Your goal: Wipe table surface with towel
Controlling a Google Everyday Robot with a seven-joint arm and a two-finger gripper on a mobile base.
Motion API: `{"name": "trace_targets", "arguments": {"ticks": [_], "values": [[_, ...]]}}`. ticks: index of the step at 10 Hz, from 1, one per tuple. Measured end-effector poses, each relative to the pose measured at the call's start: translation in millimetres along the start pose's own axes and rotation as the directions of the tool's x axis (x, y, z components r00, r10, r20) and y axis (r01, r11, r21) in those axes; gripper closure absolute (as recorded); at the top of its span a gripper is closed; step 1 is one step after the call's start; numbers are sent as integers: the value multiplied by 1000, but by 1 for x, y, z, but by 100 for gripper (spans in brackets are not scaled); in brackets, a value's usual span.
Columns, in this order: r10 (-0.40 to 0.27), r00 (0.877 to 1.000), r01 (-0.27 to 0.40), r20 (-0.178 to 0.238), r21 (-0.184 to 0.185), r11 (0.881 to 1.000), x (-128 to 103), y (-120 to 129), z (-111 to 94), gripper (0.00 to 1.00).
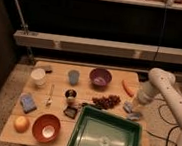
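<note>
The gripper [135,106] was down at the right edge of the wooden table [87,89], sitting right on a crumpled bluish-gray towel [129,112]. Honestly couldn't tell if it had a hold on it. The towel lay just right of the grapes [107,100], nearer than the carrot [128,88] and beside the green tray's [79,131] far right corner.

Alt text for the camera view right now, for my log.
The gripper sits low at the wooden table's right edge, over a grey towel. Nearby lie a carrot, dark grapes, a purple bowl and a green tray.
</note>
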Motion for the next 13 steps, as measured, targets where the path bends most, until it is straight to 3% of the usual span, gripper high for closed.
{"name": "trace_targets", "arguments": {"ticks": [4, 8, 10, 13], "values": [[47, 998, -44, -33, 75, 996, 23, -24, -45, 100], [38, 998, -31, -45, 133, 991, 10, -64, -64, 100], [20, 999, -14, -43, 141, 990, -3, -78, -63, 100], [1, 1000, 0, -9, 124, 992, -23, -80, -42, 100]]}}
